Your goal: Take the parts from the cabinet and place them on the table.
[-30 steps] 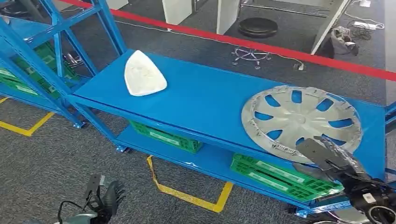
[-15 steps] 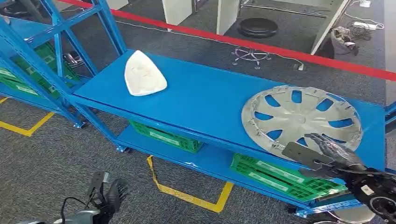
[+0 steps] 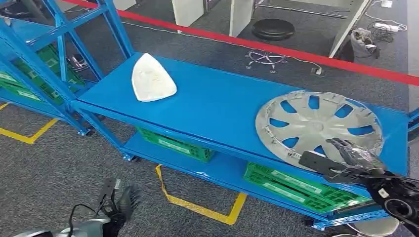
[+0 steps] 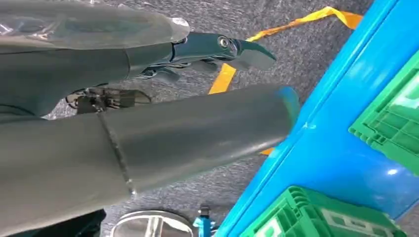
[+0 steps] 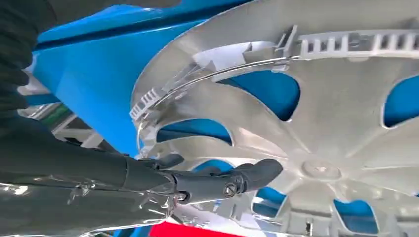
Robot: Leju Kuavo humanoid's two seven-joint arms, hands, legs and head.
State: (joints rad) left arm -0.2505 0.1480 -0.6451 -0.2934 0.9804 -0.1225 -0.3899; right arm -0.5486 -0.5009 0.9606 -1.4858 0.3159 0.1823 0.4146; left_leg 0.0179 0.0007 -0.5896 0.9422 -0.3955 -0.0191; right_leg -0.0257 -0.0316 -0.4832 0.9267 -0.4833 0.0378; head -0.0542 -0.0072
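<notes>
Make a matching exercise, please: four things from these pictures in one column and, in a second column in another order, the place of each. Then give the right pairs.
Things:
1. silver wheel cover
2. white part
3. green crates
4. left hand

Places:
A. on the lower blue shelf
B. low over the grey carpet, in front of the rack
C. on the left part of the top blue shelf
D. on the right part of the top shelf, with the right hand at its near edge

Pairs: 1-D, 2-C, 3-A, 4-B
</notes>
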